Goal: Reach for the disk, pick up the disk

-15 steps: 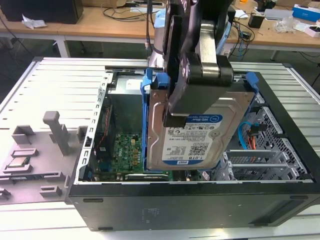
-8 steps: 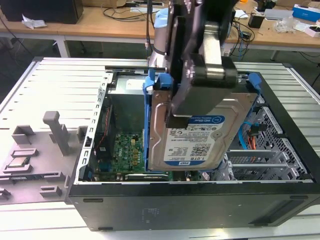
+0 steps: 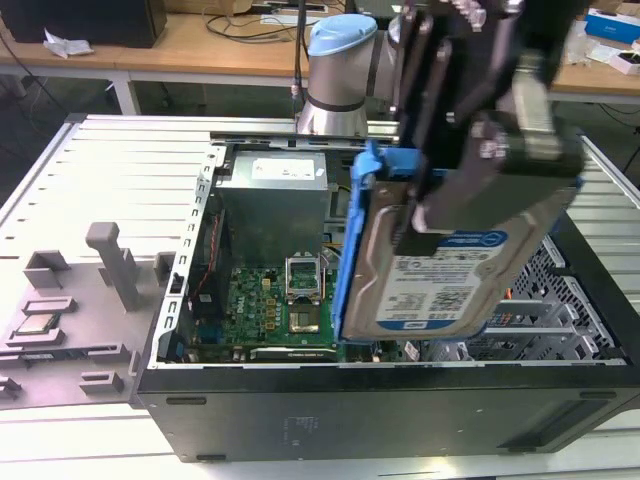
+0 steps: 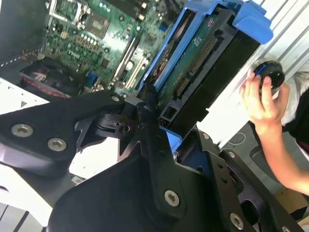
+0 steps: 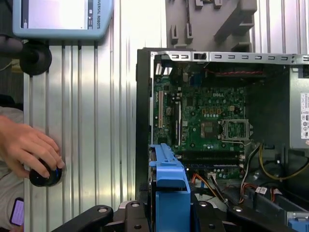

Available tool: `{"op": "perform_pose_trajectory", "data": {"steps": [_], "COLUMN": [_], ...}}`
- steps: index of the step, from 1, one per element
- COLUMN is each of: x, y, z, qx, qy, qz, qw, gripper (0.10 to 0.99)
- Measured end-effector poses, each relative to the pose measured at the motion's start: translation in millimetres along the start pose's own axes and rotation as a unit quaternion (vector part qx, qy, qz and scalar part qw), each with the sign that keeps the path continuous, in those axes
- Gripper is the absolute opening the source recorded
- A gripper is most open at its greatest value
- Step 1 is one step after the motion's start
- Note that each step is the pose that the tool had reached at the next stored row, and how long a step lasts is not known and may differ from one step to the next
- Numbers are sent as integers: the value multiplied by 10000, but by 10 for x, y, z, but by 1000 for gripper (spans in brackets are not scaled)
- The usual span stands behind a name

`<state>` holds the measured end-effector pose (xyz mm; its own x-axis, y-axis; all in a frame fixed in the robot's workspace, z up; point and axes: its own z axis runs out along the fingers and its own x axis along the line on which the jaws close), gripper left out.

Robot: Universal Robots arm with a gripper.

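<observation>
Disk: one disk (image 3: 440,280) is seen in the exterior view, held on edge above the open computer case (image 3: 400,410), label side facing the camera, with its blue plastic frame along the edges. It is clear of the case floor and is not resting on anything.
Disk, wrist views: the circuit-board underside (image 4: 193,63) is shown in the second wrist view; the blue frame end (image 5: 169,188) is shown in the first wrist view.
Gripper: one gripper (image 3: 450,175) is clamped on the disk near its upper part, with the black fingers (image 4: 149,121) pressed against the disk's flat faces.
Arm: one robot arm (image 3: 335,70) is seen behind the case in the exterior view.
Computer case: one, lying on its side with the cover off on the ribbed metal table (image 3: 120,170).
Motherboard: one green motherboard (image 5: 207,116) is exposed inside the case, below the raised disk.
Power supply: one grey box (image 3: 275,200) is mounted at the far end of the case.
Grey fixture: one grey holder (image 3: 80,300) stands on the table at the exterior view's left.
CPU chip: one small square chip (image 3: 35,323) sits in the grey holder.
Hand: one person's hand (image 5: 26,145) rests on a round black knob (image 5: 44,175) on the table, well apart from the case.
</observation>
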<state>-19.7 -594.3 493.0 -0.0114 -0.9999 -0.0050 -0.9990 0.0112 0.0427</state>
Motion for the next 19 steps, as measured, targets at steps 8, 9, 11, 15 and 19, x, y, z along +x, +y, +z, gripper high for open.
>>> {"op": "perform_pose_trajectory", "data": {"steps": [8,9,11,15,19], "x": [-53,-63,-85,-121,-157], "y": [-376,-414,-498,-634,-749], "z": [-15,-16,-20,-25,-28], "qx": [-2,-3,-3,-3,-3], "qy": [1,1,2,3,5], "qz": [0,0,0,0,0], "qw": [10000,10000,10000,10000,10000], "gripper": [365,365,365,365,365]}}
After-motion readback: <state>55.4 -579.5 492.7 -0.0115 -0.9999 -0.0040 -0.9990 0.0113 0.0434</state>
